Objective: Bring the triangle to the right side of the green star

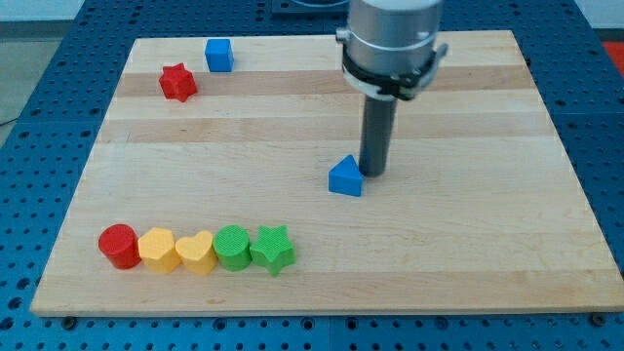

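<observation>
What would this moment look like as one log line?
my tip: touching blue triangle, its right | green star: bottom row's right end | triangle: not yet beside star

We have one camera, looking down at a slant from the near edge of the wooden board. It stands back enough to take in nearly the whole board. No second view shares the scene.

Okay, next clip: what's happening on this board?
A robot arm's rod is pushing blocks on a wooden board. My tip sits right beside the blue triangle, on its right in the view. The green star ends a row of blocks at the view's bottom left, so the triangle is not there yet.
</observation>
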You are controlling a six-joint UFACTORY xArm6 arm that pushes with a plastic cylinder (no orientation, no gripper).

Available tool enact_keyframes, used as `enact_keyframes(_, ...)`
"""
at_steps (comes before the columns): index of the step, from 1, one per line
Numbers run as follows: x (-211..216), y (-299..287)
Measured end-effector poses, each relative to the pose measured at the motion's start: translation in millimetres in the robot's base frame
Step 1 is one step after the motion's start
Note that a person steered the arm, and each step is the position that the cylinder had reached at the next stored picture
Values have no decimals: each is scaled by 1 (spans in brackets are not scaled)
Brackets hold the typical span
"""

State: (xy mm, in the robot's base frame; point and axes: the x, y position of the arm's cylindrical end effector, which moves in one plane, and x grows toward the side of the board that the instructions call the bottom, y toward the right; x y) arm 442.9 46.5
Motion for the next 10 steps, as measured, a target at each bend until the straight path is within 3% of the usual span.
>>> enact_keyframes(1, -20, -41)
enact_keyframes(2, 6, -51)
enact_keyframes(4, 73, -7)
enact_keyframes(5, 65, -20)
enact_keyframes(6, 27, -14)
enact_keyframes(7, 16, 34)
enact_keyframes(9, 100, 51)
enact_keyframes(10, 118, 39)
